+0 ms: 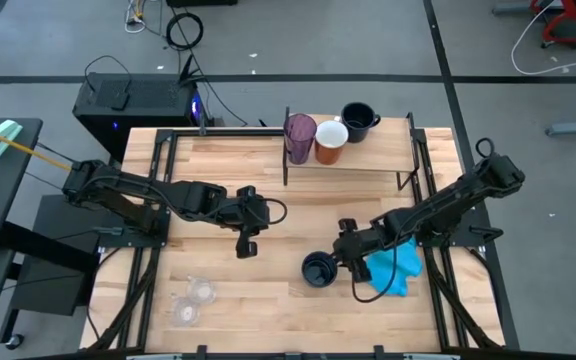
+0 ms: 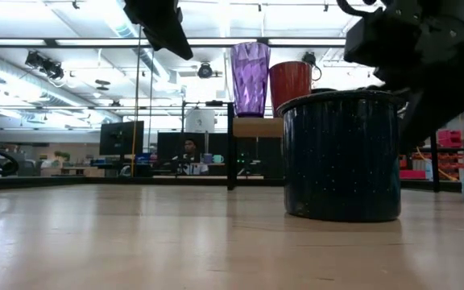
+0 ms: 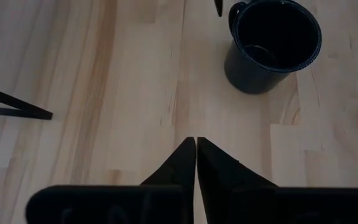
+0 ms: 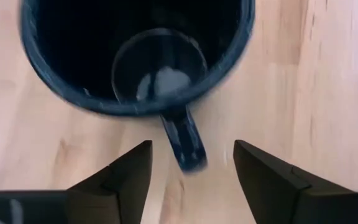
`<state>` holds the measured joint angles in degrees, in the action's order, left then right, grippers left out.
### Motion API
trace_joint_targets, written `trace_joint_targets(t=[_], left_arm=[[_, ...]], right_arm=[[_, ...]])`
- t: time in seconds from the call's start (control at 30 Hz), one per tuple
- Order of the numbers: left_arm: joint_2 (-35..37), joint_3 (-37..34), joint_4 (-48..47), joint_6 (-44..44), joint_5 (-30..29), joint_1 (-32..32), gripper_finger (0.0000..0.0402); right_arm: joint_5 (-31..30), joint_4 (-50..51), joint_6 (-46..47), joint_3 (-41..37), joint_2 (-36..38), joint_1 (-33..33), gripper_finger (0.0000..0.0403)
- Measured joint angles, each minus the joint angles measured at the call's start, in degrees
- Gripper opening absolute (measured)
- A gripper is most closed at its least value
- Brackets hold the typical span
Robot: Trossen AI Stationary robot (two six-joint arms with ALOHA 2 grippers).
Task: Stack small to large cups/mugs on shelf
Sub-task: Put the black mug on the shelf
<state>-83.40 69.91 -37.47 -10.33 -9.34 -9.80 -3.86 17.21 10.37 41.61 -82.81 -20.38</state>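
a: why is the right gripper (image 4: 191,163) at the navy mug (image 1: 317,268), six o'clock on the worktop (image 1: 268,310)?
b: its fingers are apart, straddling the handle (image 4: 183,144); the left gripper (image 3: 195,149), fingers together, waits at nine

Mug right in front of the right gripper (image 4: 190,163) is a dark navy mug (image 2: 343,153) with tiny white speckles, glossy dark inside. Blue cloth (image 1: 393,268) just behind that claw. Farther off: translucent purple tumbler (image 1: 299,136), orange mug (image 1: 330,141) with white inside, pale wood tabletop (image 1: 258,290).
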Motion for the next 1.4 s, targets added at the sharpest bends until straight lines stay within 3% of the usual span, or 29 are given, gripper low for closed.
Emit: trace_joint_targets(t=[0.57, 1.0, 1.4], left_arm=[[0.0, 0.0, 0.4, 0.0, 0.0, 0.0, 0.0018], [0.0, 0.0, 0.4, 0.0, 0.0, 0.0, 0.0011], [0.0, 0.0, 0.4, 0.0, 0.0, 0.0, 0.0018]], right_arm=[[0.0, -14.1, 0.2, -7.2, 0.0, 0.0, 0.0149], [0.0, -16.2, 2.0, -9.2, 0.0, 0.0, 0.0058], [-1.1, -15.8, 2.6, -9.2, 0.4, 0.0, 0.0055]])
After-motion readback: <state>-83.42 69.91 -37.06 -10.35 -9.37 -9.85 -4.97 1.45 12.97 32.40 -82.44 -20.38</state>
